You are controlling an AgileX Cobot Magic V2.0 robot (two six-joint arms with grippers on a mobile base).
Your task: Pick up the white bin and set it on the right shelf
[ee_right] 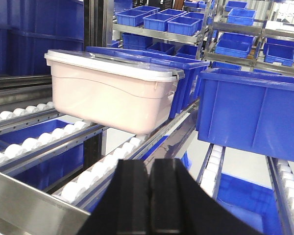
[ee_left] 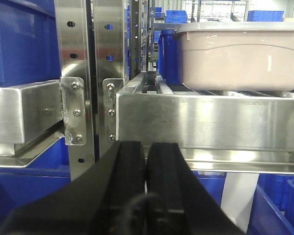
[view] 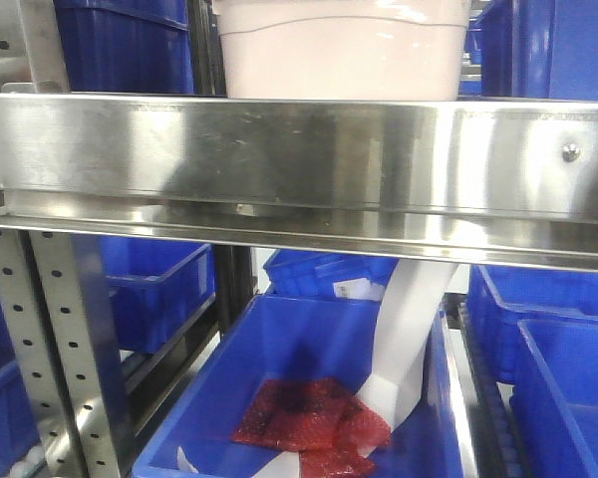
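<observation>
**Item: white bin** (ee_right: 112, 95). Off-white lidded tote, resting on the roller lanes of the right shelf (view: 299, 149), set back from the shelf's front beam. Neither arm touches it. The front view shows only its lower front wall above the beam.

**Left end effector** (ee_left: 146, 166). Fingers pressed together, holding nothing; below and in front of the beam, well apart from the bin.

**Right end effector** (ee_right: 149, 181). Fingers pressed together, holding nothing; in front of the bin, over the rollers (ee_right: 112, 164).

**Neighbouring stock.** Blue bin (ee_right: 252, 115) on the lane just right of the white bin; another blue bin behind it, close to or touching its rear. Lower blue tote (view: 289, 388) beneath the shelf, containing red packets (view: 314, 423).

**Risks, as judged.**
- Rollers turn freely: a nudge could send the bin rolling along its lane.
- The bin sits squarely on its lane, but an off-centre push may tip it between rails.
- Closed fingers cannot grip the rim; a re-grasp requires opening first.
- The left arm rising blind may strike the beam.
</observation>
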